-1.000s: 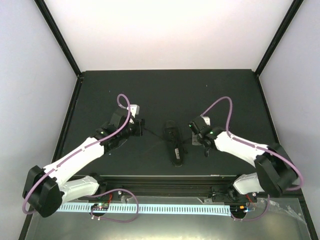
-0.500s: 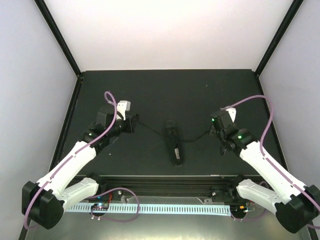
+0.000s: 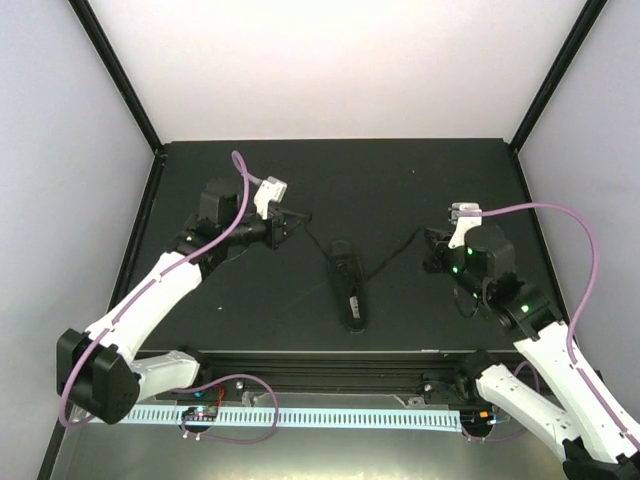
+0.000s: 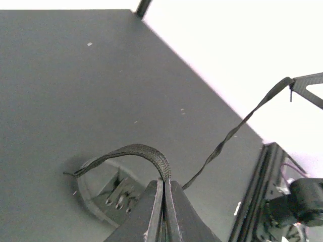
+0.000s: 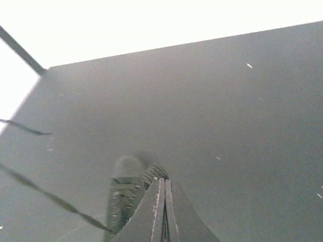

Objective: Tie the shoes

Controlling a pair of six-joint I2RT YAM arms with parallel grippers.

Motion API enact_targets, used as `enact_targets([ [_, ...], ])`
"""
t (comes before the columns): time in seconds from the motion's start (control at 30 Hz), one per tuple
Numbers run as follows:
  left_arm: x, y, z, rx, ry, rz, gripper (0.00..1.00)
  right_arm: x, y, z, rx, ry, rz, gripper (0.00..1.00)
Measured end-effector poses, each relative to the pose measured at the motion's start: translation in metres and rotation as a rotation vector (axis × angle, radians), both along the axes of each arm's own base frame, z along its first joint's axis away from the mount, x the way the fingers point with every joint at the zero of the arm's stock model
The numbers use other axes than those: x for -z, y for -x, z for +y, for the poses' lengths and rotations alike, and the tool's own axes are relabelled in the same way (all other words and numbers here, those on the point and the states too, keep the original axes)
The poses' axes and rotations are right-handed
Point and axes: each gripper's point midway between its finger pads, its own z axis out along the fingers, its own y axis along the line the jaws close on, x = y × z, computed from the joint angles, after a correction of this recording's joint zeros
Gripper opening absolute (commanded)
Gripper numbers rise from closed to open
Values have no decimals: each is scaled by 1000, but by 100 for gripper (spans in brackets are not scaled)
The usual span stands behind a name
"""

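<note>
The small black shoe [image 3: 347, 283] lies in the middle of the dark table, toe towards the far side. My left gripper [image 3: 291, 222] is to its far left, shut on one black lace [image 3: 318, 243] that runs from the shoe up to it. My right gripper [image 3: 429, 250] is to the shoe's right, shut on the other lace [image 3: 392, 257]. In the left wrist view the jaws [image 4: 164, 180] pinch a bent lace [image 4: 132, 150] above the shoe [image 4: 103, 184]. In the right wrist view the jaws [image 5: 162, 181] pinch a lace end [image 5: 154, 172] beside the shoe [image 5: 122, 194].
The table [image 3: 330, 180] has a black rail along its near edge [image 3: 330, 357]. White walls with black corner posts [image 3: 118, 80] stand around the back and sides. A pale perforated strip [image 3: 330, 415] lies below the arm bases.
Both grippers have drawn away from the shoe with the laces. The right one went right and rose; the left one went out, then towards the far side. The shoe has stayed put.
</note>
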Motion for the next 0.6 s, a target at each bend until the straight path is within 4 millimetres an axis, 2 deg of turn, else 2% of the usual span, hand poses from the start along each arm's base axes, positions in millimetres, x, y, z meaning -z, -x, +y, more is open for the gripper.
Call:
enact_targets([
  [0.1,-19,0,-15,100,37,-29,1,-20,9,14,-106,-49,-74,2],
  [0.17,-24,3,-24,160,54,-38,2,-26,12,22,-155,-68,-99,2],
  [0.27,-20,9,-42,242,55,-33,2,-13,7,31,-182,-73,-68,2],
  [0.37,-7,20,-65,332,45,-2,2,25,-1,33,-146,-70,31,2],
  [0.47,12,34,-87,409,35,50,1,80,-2,27,-71,-46,174,2],
  [0.53,21,41,-97,448,30,74,1,106,2,24,-49,-39,239,2],
  [0.6,28,46,-108,480,24,95,2,123,8,24,-50,-46,279,1],
])
